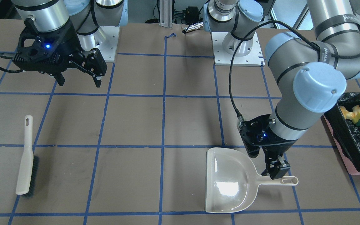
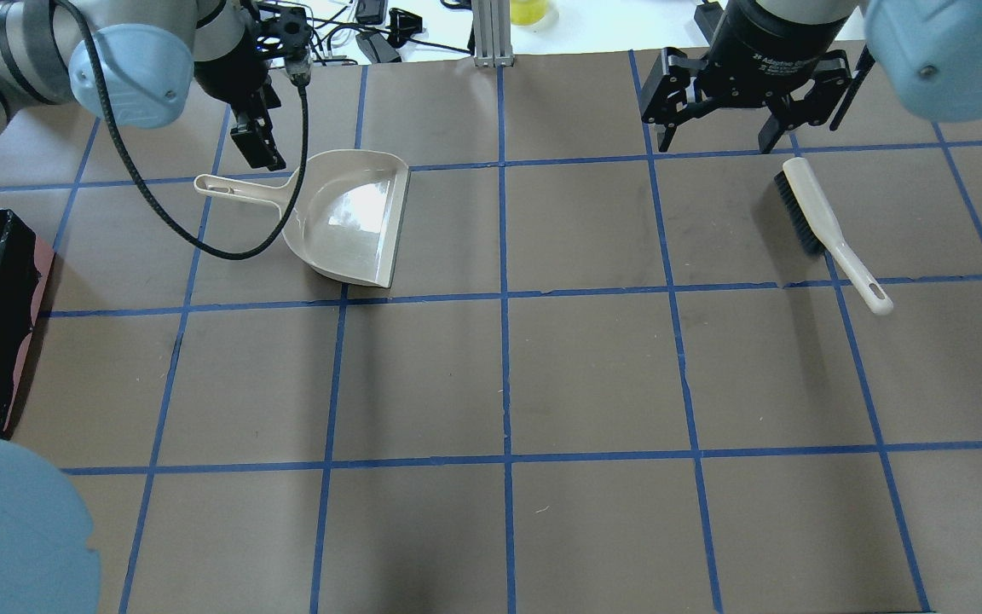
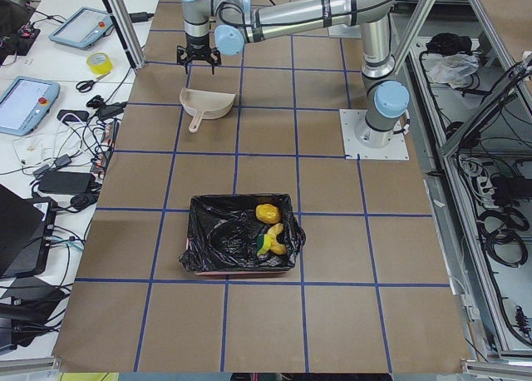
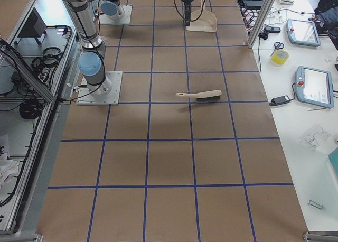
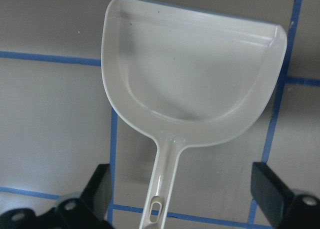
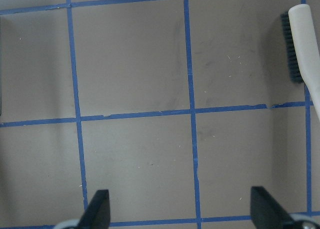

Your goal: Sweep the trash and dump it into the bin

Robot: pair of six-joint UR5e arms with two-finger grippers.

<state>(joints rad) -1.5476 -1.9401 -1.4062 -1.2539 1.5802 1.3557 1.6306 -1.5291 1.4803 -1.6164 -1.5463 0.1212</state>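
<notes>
Left wrist-mounted view: left gripper (image 5: 184, 185) has jaws spread wide, the dustpan (image 5: 195, 79) handle between them, untouched. Right gripper (image 6: 181, 199) jaws are equally spread, holding nothing, with the brush (image 6: 305, 54) off to one side.

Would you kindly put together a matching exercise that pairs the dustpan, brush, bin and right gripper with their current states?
Things:
1. dustpan
2. brush
3. bin
4. right gripper

States:
a. open above the table, holding nothing
b. holds the trash
c. empty, its handle beneath the left gripper
d. lying flat, with dark bristles along one side

Pairs: 1-c, 2-d, 3-b, 4-a
</notes>
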